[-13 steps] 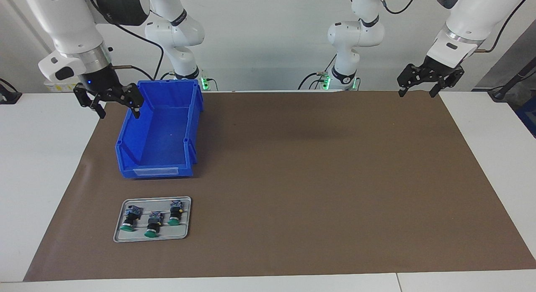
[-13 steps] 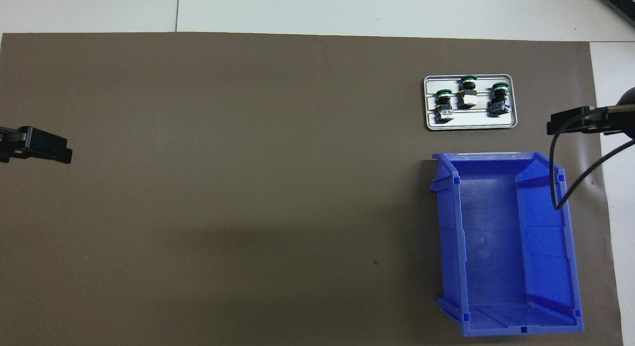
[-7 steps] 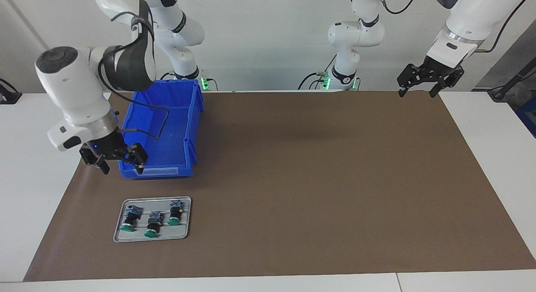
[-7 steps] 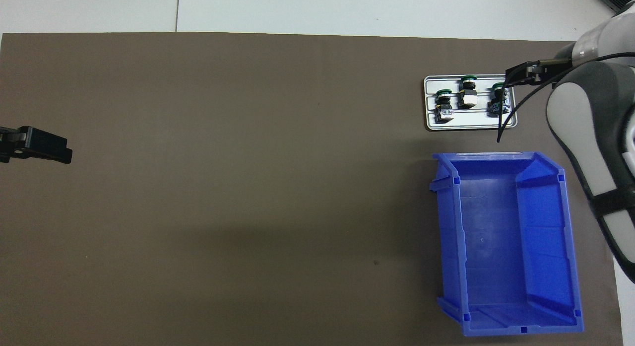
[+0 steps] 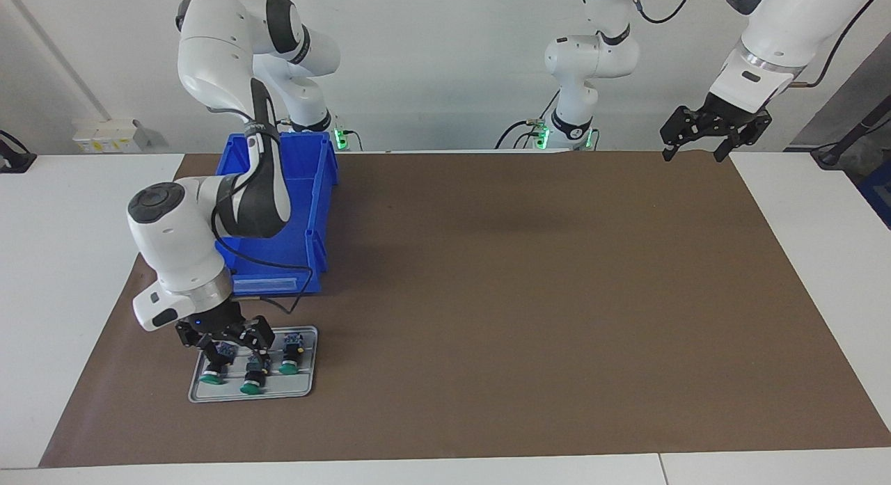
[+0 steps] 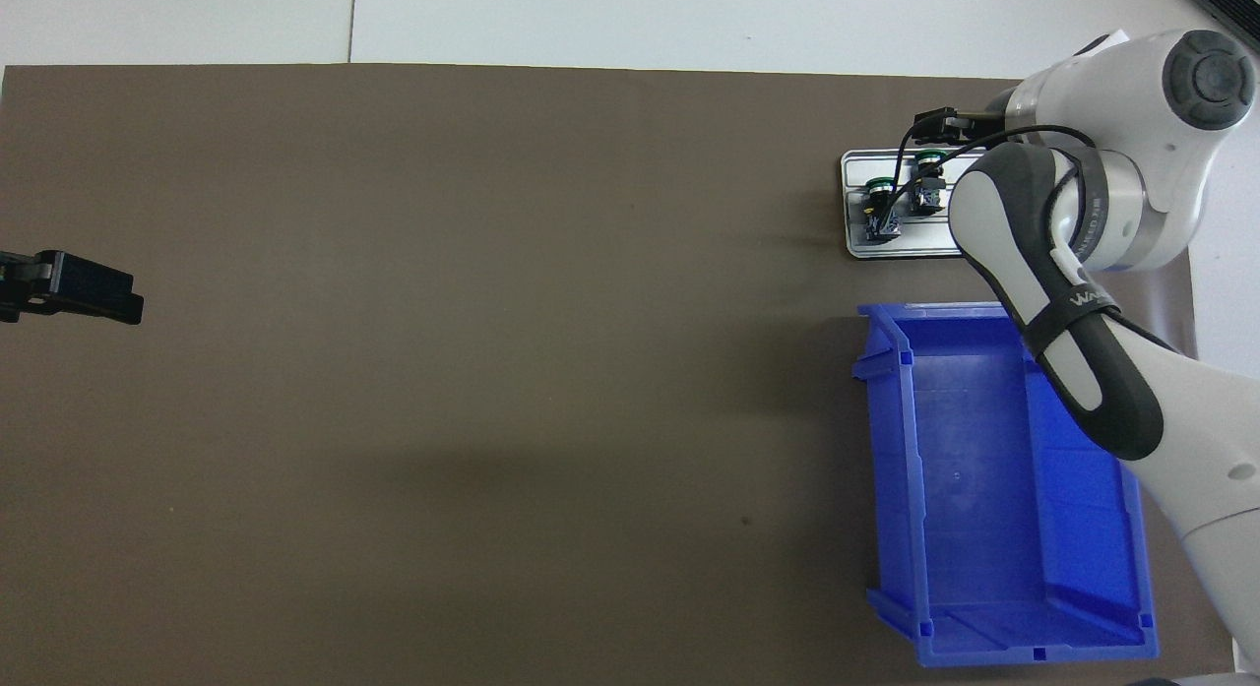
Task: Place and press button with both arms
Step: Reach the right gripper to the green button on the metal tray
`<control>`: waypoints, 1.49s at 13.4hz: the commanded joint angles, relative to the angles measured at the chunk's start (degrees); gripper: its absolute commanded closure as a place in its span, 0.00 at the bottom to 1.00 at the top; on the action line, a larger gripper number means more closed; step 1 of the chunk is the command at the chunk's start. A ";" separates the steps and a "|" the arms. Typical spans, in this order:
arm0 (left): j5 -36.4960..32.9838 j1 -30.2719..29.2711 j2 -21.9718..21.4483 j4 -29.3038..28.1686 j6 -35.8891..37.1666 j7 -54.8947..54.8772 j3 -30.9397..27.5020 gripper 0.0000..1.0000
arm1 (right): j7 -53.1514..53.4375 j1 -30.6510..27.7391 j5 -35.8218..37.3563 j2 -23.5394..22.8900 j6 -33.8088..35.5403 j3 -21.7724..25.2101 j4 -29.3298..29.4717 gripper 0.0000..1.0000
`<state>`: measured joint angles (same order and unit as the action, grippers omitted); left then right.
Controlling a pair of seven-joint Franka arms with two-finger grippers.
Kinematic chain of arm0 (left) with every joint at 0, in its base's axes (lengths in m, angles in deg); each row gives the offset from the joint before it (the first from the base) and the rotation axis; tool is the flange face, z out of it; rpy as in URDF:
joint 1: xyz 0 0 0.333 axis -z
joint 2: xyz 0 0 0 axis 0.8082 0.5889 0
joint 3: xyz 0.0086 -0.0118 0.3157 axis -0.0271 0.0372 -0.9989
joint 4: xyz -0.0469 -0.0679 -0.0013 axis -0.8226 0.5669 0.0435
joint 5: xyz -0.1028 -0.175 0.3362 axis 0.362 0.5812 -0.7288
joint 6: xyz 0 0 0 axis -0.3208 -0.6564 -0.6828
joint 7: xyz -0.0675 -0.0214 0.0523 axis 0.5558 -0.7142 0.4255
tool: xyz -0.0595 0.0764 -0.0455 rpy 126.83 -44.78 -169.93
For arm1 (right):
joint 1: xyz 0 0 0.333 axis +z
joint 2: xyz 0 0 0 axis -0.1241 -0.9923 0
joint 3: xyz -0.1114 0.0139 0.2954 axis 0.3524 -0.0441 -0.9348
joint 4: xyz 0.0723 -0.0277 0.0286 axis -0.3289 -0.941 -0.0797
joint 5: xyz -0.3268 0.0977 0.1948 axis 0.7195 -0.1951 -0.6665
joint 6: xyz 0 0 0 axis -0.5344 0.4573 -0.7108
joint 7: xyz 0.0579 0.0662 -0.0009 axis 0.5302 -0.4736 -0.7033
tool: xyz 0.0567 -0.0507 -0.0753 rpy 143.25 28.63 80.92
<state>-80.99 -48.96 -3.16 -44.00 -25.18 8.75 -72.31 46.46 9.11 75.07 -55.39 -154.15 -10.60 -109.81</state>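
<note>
Three green-capped buttons lie side by side on a small grey tray [image 5: 306,389] toward the right arm's end of the table: one [image 5: 211,367], a middle one [image 5: 253,374] and a third [image 5: 291,358]. My right gripper [image 5: 230,344] hangs open low over the tray, above the rear ends of the first two buttons; I cannot tell whether it touches them. In the overhead view the right arm covers part of the tray [image 6: 852,245], and two buttons [image 6: 879,204] [image 6: 926,179] show. My left gripper [image 5: 696,148] [image 6: 89,294] waits open and empty over the mat's left side.
A blue open bin [image 5: 317,193] [image 6: 984,489] stands on the brown mat [image 5: 529,297], next to the tray and nearer to the robots. The right arm's elbow reaches over the bin. White table borders the mat.
The right arm has swung from beside the bin out over the tray and lowered, its gripper still open. The left arm has not moved.
</note>
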 commanded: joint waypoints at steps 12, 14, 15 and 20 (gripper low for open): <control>-0.29 -0.22 -0.79 -0.82 0.35 -0.77 0.15 0.00 | -2.99 -0.92 -0.97 -2.06 -11.42 -0.25 -9.32 0.20; -0.29 -0.22 -0.79 -0.82 0.35 -0.77 0.15 0.00 | -3.08 -1.01 -0.97 -2.06 -11.42 -0.25 -9.32 0.21; -0.29 -0.22 -0.79 -0.82 0.35 -0.77 0.15 0.00 | -3.17 -1.10 -0.97 -2.06 -11.25 -0.34 -9.32 0.21; -0.29 -0.22 -0.79 -0.82 0.35 -0.77 0.15 0.00 | -3.52 -1.19 -0.97 -1.28 -9.06 -0.34 -9.32 0.21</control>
<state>-80.99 -48.96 -3.16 -44.00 -25.18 8.75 -72.31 45.00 8.69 74.89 -58.27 -164.36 -10.38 -117.79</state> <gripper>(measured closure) 0.000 0.203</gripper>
